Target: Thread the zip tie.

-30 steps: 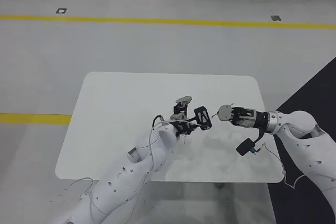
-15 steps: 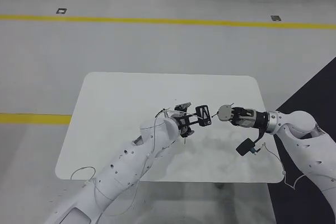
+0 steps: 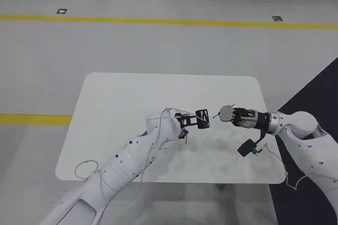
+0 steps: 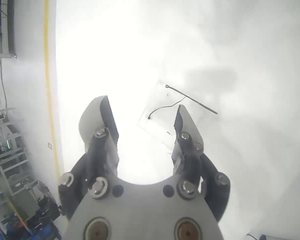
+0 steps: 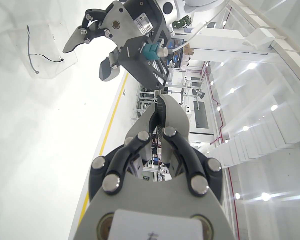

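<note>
A white label on the base of the right hand (image 5: pixel 160 98) is cut off at the frame edge and cannot be read, and the small plate on the left arm's wrist is too small to make out. The right hand's ribbed fingers are pressed together; whether anything sits between them cannot be told. The left hand (image 4: pixel 142 103) has its fingers well apart and holds nothing. The two hands are above the right-middle part of the white desk (image 3: pixel 118 112), tips near but not touching. Below the left hand a clear sheet (image 4: pixel 155 128) lies flat on the desk with two dark ties on it: a straight zip tie (image 4: pixel 191 99) and a curved zip tie (image 4: pixel 165 107) whose one end meets the straight one. The desk has rounded corners, and broad bare surface stretches from the hands toward its left and far edges. A yellow floor line (image 3: pixel 22 118) runs beyond the left edge.
</note>
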`<state>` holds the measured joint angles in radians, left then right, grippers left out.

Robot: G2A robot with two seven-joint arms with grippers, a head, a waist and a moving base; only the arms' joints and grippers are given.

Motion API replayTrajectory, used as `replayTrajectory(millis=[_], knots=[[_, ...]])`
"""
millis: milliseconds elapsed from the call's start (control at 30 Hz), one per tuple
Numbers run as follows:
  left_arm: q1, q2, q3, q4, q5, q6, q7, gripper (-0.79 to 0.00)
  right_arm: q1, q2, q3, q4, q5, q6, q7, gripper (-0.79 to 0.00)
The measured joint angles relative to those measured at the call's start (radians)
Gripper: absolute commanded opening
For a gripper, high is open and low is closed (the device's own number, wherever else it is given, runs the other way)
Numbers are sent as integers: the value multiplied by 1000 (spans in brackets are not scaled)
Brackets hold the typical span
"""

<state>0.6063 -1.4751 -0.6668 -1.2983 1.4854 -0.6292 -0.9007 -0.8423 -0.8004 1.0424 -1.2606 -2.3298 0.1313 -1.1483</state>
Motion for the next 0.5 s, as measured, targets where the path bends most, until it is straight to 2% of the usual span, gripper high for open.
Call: replayTrajectory(millis=[200,300,500], knots=[[-24,-25,30,88,-62,-25,-27,-360,0,0,0,0,0,0,0,-785],[-40,-40,51,137,-86,-29,-40,-339,0,0,0,0,0,0,0,-785],[-70,-71,93,215,-96,-28,-25,-351,0,0,0,0,0,0,0,-785]])
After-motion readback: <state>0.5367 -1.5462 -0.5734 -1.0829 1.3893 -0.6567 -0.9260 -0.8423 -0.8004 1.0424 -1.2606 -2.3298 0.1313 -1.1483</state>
